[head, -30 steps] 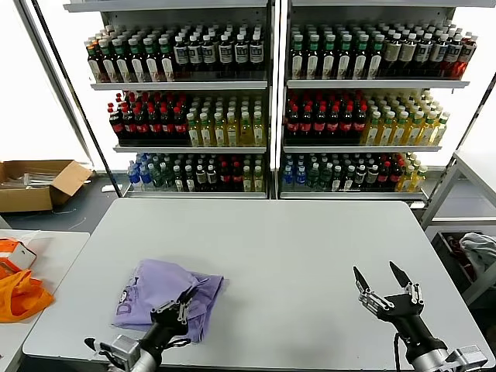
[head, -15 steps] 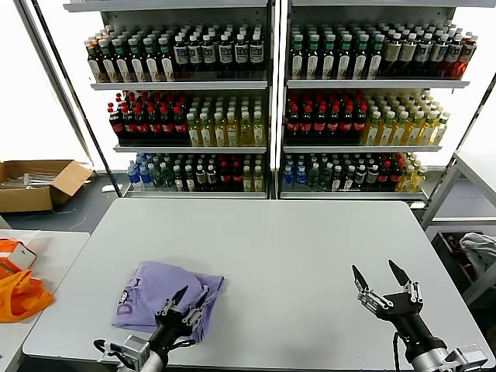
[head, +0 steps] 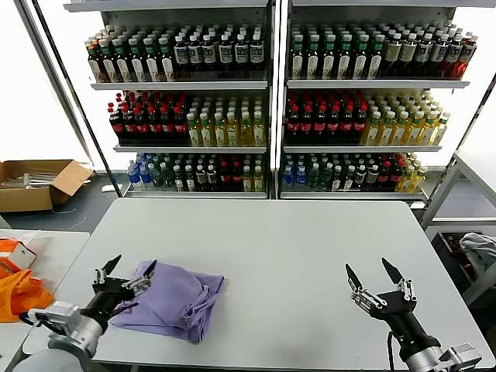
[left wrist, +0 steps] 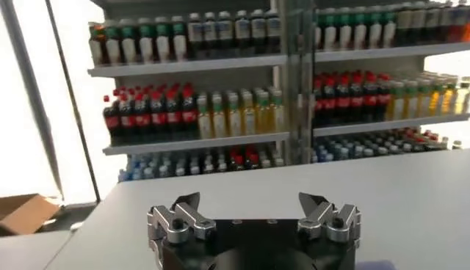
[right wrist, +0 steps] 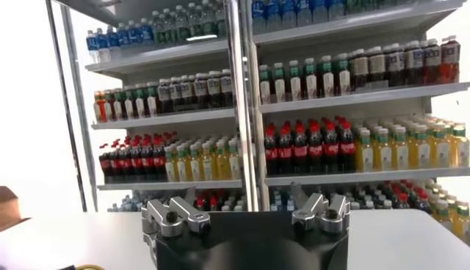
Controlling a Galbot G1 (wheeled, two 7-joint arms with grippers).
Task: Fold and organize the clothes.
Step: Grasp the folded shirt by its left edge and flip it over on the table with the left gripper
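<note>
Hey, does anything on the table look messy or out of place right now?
Yes: the T-shirt lies crumpled in an uneven heap near the table's front left, not folded flat. The open left gripper is at its left edge.

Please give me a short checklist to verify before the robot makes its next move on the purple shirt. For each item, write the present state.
1. Left gripper open: ok, its fingers are spread at the shirt's left edge.
2. Left gripper free of cloth: ok, nothing between its fingers in the left wrist view.
3. Shirt fully on the table: ok, it lies bunched near the front left.
4. Shirt folded neatly: not ok, it is crumpled and uneven.
5. Right gripper out of the way: ok, open above the table's right side, far from the shirt.
6. More shirts waiting: cannot tell, only one is in view.
</note>
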